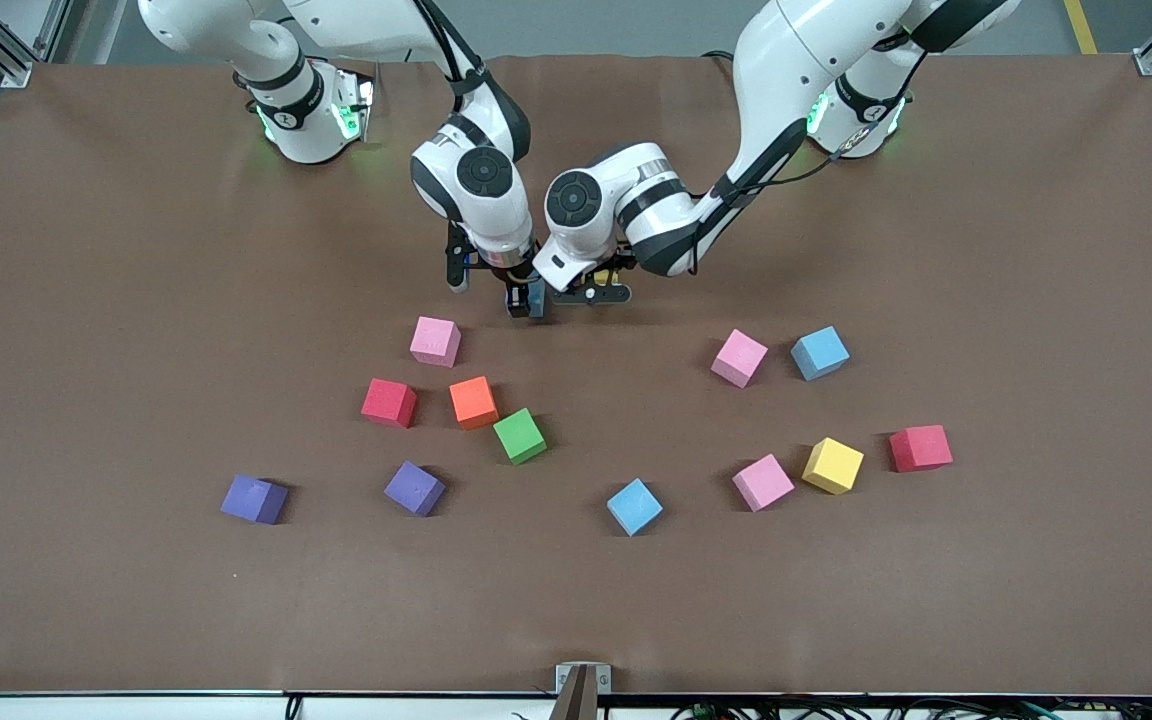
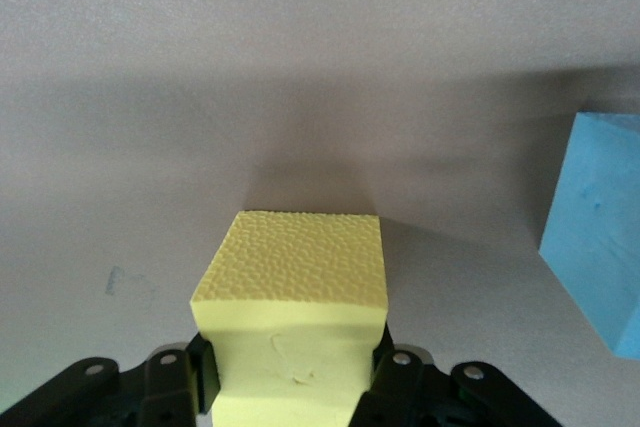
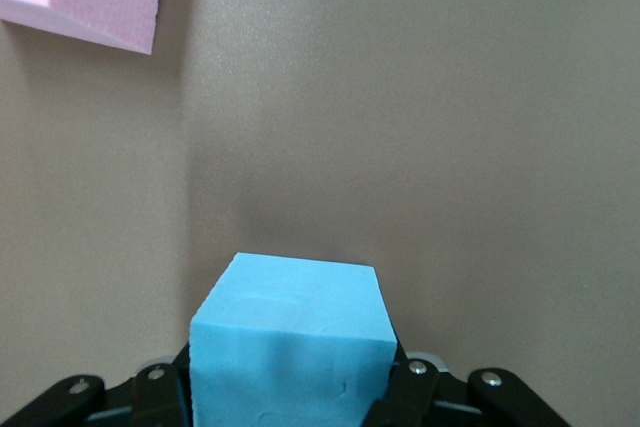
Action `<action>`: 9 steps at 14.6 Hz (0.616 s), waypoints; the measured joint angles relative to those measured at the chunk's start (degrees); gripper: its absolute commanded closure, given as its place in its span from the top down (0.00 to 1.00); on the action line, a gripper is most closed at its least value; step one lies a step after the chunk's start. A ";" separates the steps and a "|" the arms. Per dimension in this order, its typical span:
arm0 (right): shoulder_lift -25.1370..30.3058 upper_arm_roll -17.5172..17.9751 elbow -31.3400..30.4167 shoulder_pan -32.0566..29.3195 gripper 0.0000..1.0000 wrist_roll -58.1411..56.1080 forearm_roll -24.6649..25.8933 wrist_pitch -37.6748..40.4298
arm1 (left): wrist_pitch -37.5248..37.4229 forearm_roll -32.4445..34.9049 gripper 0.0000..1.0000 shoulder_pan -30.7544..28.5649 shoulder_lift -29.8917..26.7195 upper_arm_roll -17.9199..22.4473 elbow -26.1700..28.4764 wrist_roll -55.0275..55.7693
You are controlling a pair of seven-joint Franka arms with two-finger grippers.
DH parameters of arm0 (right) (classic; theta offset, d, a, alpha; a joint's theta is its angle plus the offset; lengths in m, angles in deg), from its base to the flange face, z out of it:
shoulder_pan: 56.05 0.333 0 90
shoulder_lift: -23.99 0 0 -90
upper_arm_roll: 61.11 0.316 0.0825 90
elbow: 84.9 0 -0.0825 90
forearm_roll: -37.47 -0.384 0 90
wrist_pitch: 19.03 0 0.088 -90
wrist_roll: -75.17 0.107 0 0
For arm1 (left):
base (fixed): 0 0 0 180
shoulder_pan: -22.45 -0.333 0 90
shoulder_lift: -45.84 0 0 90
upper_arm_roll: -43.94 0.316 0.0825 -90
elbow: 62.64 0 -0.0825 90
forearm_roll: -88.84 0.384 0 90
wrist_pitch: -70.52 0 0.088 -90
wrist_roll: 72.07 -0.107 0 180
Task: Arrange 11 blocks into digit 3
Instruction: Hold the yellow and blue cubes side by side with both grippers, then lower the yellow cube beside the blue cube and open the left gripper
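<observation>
My right gripper [image 1: 528, 302] is shut on a blue block [image 3: 290, 347] low over the table's middle. My left gripper [image 1: 598, 288] is beside it, shut on a yellow block [image 2: 290, 292]. The held blue block also shows in the left wrist view [image 2: 600, 237]. Loose blocks lie scattered nearer the front camera: pink [image 1: 435, 341], red [image 1: 389, 402], orange [image 1: 473, 402], green [image 1: 519, 436], blue [image 1: 634, 506], pink [image 1: 763, 482], yellow [image 1: 832, 465], red [image 1: 920, 448], pink [image 1: 739, 357], blue [image 1: 819, 353]. No digit 3 figure shows.
Two purple cubes [image 1: 254, 499] [image 1: 414, 488] lie toward the right arm's end, nearer the front camera than the red and orange blocks. The brown table [image 1: 136, 300] is bare under both grippers.
</observation>
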 measured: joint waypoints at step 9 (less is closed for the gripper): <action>1.42 0.52 -1.95 0.12 0.00 -0.22 0.00 0.01 | 0.01 0.00 0.18 0.30 0.01 0.00 -0.12 1.50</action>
